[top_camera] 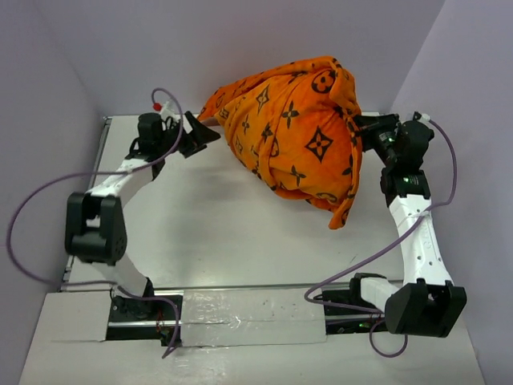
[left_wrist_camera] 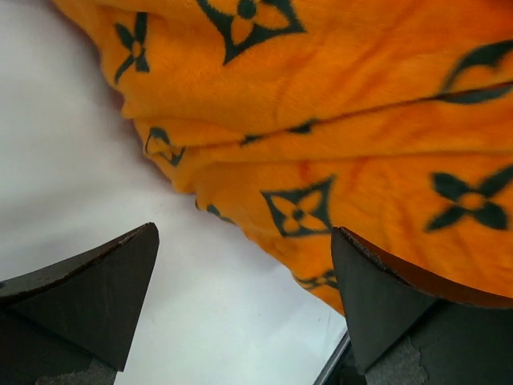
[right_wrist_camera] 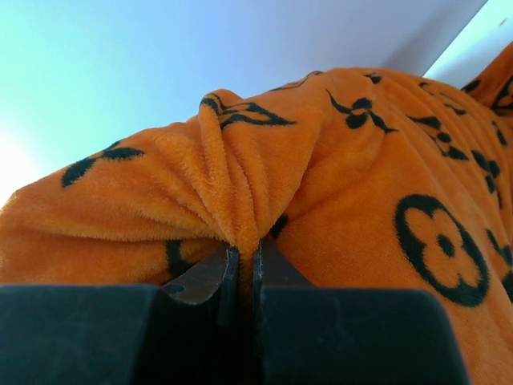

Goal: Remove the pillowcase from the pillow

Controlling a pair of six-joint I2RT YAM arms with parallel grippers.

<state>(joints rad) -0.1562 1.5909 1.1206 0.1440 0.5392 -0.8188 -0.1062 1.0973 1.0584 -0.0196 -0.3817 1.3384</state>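
Observation:
The orange pillowcase (top_camera: pixel 296 132) with dark brown motifs bulges at the back of the table, lifted on its right side. The white pillow is hidden inside it. My right gripper (top_camera: pixel 362 138) is shut on a pinched fold of the pillowcase (right_wrist_camera: pixel 240 208) at its right edge; the fabric bunches between the jaws in the right wrist view. My left gripper (top_camera: pixel 199 132) is open and empty just left of the pillowcase's left corner. In the left wrist view the pillowcase (left_wrist_camera: pixel 337 144) lies ahead of the spread fingers (left_wrist_camera: pixel 377 297), above the white table.
The white table (top_camera: pixel 200 233) is walled by grey panels at the back and sides. A metal rail (top_camera: pixel 240 289) runs along the near edge by the arm bases. A loose flap of the pillowcase hangs down at front right (top_camera: pixel 345 208).

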